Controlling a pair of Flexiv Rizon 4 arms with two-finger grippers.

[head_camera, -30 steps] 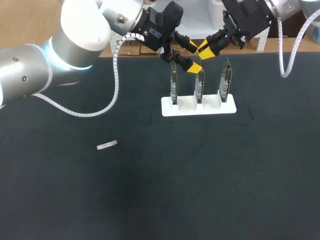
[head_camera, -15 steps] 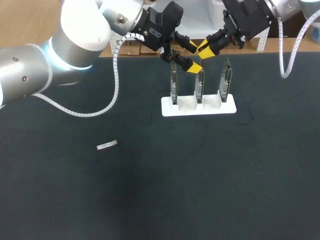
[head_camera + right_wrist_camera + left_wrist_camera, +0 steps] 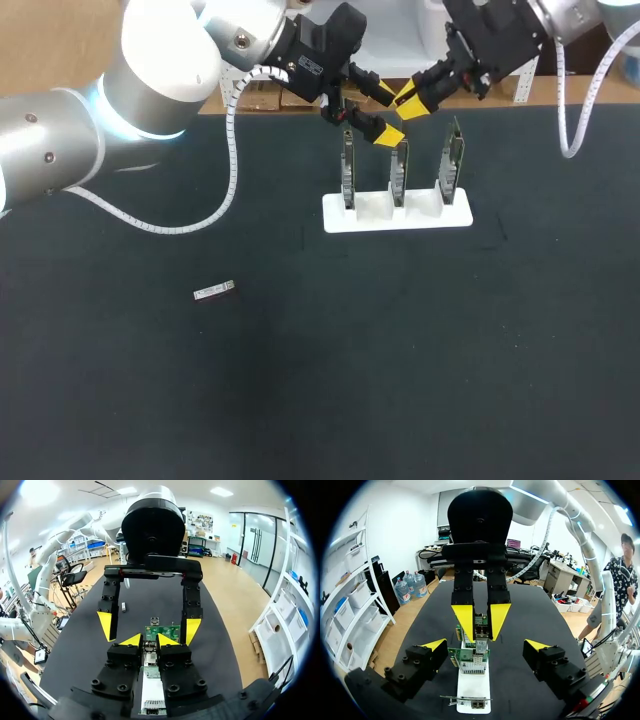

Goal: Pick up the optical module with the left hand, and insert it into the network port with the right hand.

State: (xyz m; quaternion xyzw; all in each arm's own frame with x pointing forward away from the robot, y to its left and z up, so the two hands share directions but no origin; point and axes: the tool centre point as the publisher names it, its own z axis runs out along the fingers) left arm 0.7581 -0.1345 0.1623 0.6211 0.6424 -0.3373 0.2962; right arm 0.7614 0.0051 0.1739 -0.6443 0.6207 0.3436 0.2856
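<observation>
Between the closed-in fingertips of the right gripper (image 3: 149,641) sits the optical module (image 3: 481,640), pinched directly over the network port (image 3: 470,666) on the middle card, with the left gripper (image 3: 486,645) spread wide either side. The push should, I judge, run straight down the port's axis, no tilt. What shows of the module is a slim silvery bar, mostly hidden

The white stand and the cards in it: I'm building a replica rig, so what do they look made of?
The white stand is likely plastic, perhaps printed: matte, evenly white, with blocky slots. The cards look like green circuit board carrying metal port cages, judging by the green face and silvery shine in the left wrist view. The look alone cannot confirm either.
</observation>
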